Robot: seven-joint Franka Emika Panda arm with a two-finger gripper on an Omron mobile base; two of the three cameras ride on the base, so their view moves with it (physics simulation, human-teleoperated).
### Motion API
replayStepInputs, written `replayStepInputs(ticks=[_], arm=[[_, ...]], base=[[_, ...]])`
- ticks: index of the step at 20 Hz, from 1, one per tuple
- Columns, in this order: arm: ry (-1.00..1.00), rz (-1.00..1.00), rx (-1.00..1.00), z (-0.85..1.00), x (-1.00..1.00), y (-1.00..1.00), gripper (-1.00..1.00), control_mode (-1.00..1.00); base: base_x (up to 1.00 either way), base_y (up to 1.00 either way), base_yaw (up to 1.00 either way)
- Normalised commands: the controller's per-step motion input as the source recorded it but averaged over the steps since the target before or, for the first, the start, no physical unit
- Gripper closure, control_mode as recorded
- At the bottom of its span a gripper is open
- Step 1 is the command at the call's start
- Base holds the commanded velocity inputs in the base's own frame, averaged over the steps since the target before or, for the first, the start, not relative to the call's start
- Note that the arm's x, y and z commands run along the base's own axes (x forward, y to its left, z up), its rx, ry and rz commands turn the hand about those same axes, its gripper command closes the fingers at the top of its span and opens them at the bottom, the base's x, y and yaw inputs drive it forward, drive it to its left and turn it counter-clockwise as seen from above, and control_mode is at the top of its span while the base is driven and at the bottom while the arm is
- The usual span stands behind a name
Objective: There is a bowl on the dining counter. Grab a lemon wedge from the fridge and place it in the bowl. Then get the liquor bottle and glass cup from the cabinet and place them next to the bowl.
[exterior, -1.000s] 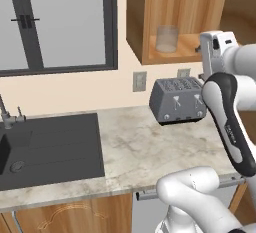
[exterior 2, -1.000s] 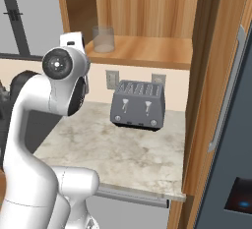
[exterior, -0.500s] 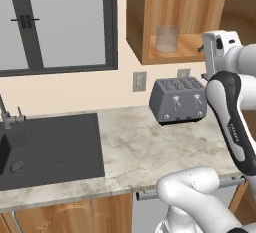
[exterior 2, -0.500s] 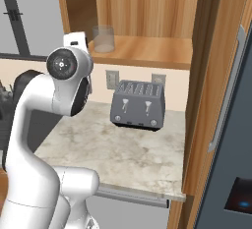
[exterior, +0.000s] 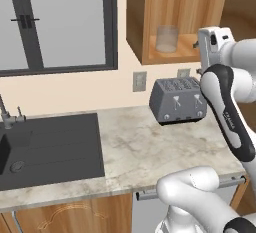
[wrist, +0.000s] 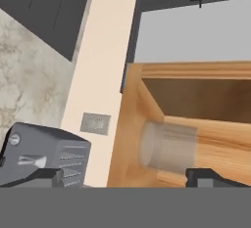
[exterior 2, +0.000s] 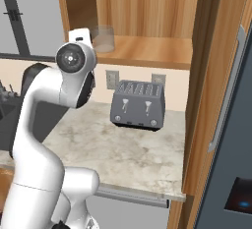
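The glass cup point(exterior: 167, 38) point(exterior 2: 103, 38) stands on the light shelf of the open wooden cabinet point(exterior: 175, 7) point(exterior 2: 147, 51), near its left wall. In the hand view the glass cup point(wrist: 169, 146) lies just ahead of my gripper point(wrist: 128, 178), a little toward the right fingertip point(wrist: 211, 175). The jaws stand wide open with nothing between them. My white hand point(exterior: 215, 44) hangs in front of the cabinet's right part, level with the shelf. The dark fridge point(exterior 2: 241, 125) stands at the far right. The bowl, lemon wedge, liquor bottle and dining counter are out of view.
A grey toaster point(exterior: 177, 100) point(exterior 2: 138, 104) point(wrist: 44, 153) sits on the marbled worktop point(exterior: 150, 142) right under the cabinet. A black sink point(exterior: 50, 142) with a faucet point(exterior: 7, 114) lies to the left, below a dark-framed window point(exterior: 60, 22). A tall wooden panel point(exterior 2: 206, 75) separates worktop and fridge.
The arm has edged slightly up and toward the cabinet. The jaws stay open and the glass cup has not moved.
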Motion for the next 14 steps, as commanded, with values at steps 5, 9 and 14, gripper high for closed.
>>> replayStepInputs(ticks=[5, 9, 14], arm=[[0.00, 0.07, 0.00, 0.21, 0.49, 0.00, -1.00, -1.00], [0.00, 0.08, -0.02, 0.32, 0.43, 0.00, -1.00, -1.00], [0.00, 0.07, -0.08, 0.22, 0.24, 0.00, -1.00, -1.00]], base=[[0.00, 0.00, 0.00], [0.00, 0.00, 0.00], [0.00, 0.00, 0.00]])
